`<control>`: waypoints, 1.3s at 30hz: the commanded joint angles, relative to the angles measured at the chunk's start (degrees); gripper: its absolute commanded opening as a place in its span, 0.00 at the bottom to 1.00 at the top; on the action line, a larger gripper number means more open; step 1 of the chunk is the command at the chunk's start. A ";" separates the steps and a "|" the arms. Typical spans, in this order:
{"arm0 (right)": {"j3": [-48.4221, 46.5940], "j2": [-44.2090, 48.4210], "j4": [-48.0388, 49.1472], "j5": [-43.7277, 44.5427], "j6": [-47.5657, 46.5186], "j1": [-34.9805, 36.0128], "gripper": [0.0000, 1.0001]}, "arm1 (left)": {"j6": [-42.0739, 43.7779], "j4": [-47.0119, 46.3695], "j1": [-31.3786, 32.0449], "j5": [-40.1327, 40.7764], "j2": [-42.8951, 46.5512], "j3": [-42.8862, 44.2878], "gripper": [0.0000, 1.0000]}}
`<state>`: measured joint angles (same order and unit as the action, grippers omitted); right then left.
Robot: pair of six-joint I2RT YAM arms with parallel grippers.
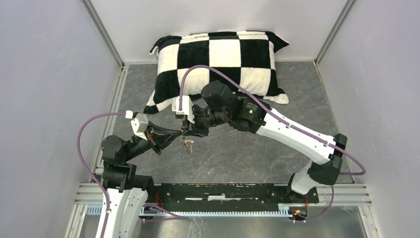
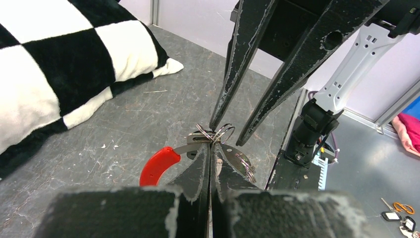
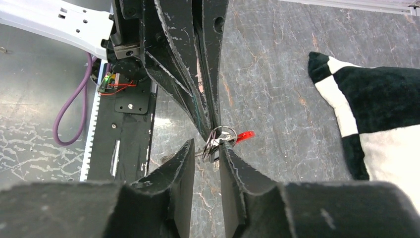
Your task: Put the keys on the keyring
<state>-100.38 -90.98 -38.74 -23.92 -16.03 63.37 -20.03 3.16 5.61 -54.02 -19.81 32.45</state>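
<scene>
Keyring (image 2: 223, 133) wire is pinched in the clenched left fingers (image 2: 198, 171), held in the air above the table (image 2: 124, 114). Its coils poke just past their tips into the gap between the parted right fingers (image 2: 230, 84), which come down from the opposite side with one tip on each flank; whether they touch it I cannot tell. The thin, silvery, springy loop runs crosswise to the left fingers, its red sleeve (image 2: 157, 164) curving off to one side and what seem to be the keys (image 1: 187, 144) dangling beneath.

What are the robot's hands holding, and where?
The left gripper pinches the keyring by its bare wire beside the red sleeve. The right gripper is open, holding nothing.
</scene>
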 commanded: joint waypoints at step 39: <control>8.02 5.50 0.41 -11.93 -1.67 -0.82 0.00 | 82.30 53.61 0.07 -19.82 -9.26 20.90 0.56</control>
<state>-92.16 -87.09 -40.58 -28.88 -16.78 62.57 44.42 51.11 5.61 -69.73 -29.26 53.45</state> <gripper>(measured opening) 0.010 0.507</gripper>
